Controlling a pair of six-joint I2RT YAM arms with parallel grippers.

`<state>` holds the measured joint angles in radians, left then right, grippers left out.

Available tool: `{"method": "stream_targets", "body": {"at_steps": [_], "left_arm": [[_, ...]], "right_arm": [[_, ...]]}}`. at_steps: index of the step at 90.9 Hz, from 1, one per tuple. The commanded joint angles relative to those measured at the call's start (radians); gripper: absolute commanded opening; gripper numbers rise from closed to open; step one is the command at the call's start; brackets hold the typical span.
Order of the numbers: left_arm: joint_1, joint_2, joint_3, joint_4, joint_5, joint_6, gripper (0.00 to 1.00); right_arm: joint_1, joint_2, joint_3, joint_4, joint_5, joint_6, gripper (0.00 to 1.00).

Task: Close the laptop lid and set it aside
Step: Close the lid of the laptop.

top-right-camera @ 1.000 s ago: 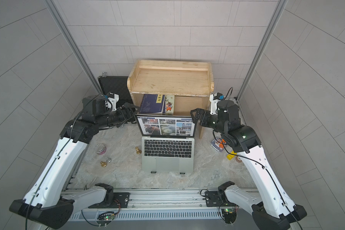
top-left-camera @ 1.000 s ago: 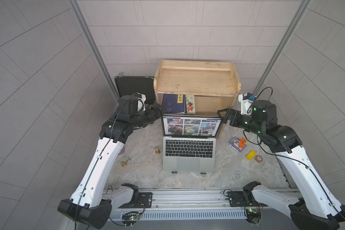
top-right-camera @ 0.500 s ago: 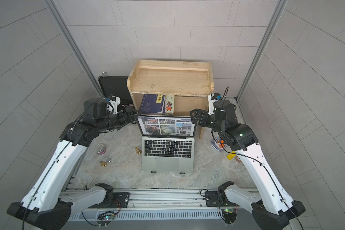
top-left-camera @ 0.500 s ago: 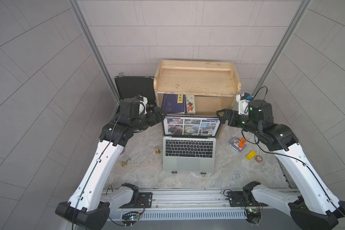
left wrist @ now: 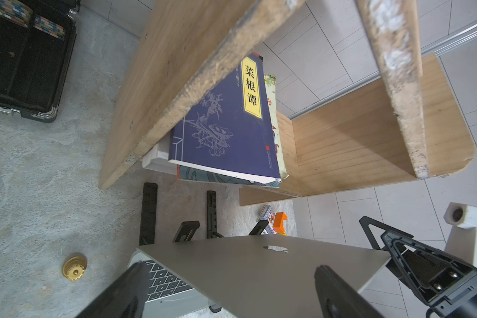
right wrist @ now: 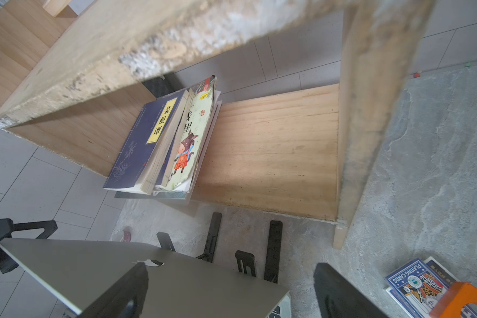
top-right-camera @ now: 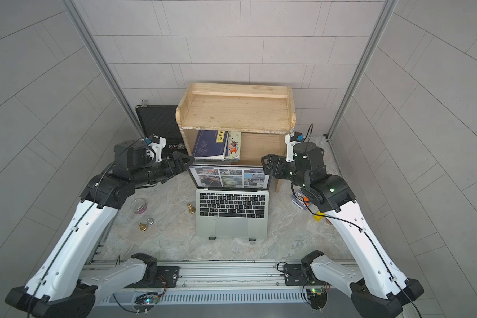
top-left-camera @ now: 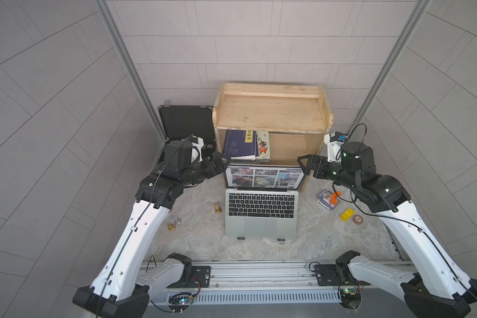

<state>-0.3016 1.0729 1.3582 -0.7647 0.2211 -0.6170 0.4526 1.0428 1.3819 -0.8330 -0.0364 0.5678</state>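
Note:
The silver-grey laptop (top-left-camera: 261, 220) (top-right-camera: 232, 223) stands open on a black stand in the middle of the table, its screen lit. My left gripper (top-left-camera: 222, 162) (top-right-camera: 187, 162) is open at the upper left corner of the laptop lid (top-left-camera: 263, 177) (top-right-camera: 230, 177). My right gripper (top-left-camera: 302, 165) (top-right-camera: 265, 165) is open at the upper right corner. In the left wrist view the lid's plain back (left wrist: 259, 275) lies between the spread fingers of the left gripper (left wrist: 230, 268). The right wrist view shows the lid's corner (right wrist: 176, 280) between the right gripper's (right wrist: 231, 267) fingers. I cannot tell whether either touches the lid.
A wooden shelf (top-left-camera: 270, 110) with leaning books (top-left-camera: 238, 144) stands just behind the lid. A black briefcase (top-left-camera: 186, 122) lies open at the back left. Chess pieces (top-left-camera: 217, 209) (top-left-camera: 171, 226) sit to the laptop's left. Playing cards (top-left-camera: 325, 196) and a yellow block (top-left-camera: 346, 214) lie to its right.
Both grippers have moved only slightly. The lid has tilted forward a little and the laptop has not moved.

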Motion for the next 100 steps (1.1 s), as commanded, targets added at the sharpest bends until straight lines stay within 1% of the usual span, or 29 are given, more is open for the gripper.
{"method": "stream_targets", "body": {"at_steps": [1,65,100], "left_arm": [[-0.006,-0.026,-0.029,-0.031,0.014,0.013,0.94],[-0.020,-0.162,-0.160,-0.060,0.033,-0.012,0.92],[-0.027,-0.254,-0.236,-0.098,0.041,-0.017,0.90]], "right_arm": [[0.015,-0.036,-0.028,-0.030,0.024,0.000,0.96],[0.115,-0.159,-0.144,-0.061,0.058,0.059,0.93],[0.183,-0.209,-0.177,-0.089,0.107,0.091,0.93]]}}
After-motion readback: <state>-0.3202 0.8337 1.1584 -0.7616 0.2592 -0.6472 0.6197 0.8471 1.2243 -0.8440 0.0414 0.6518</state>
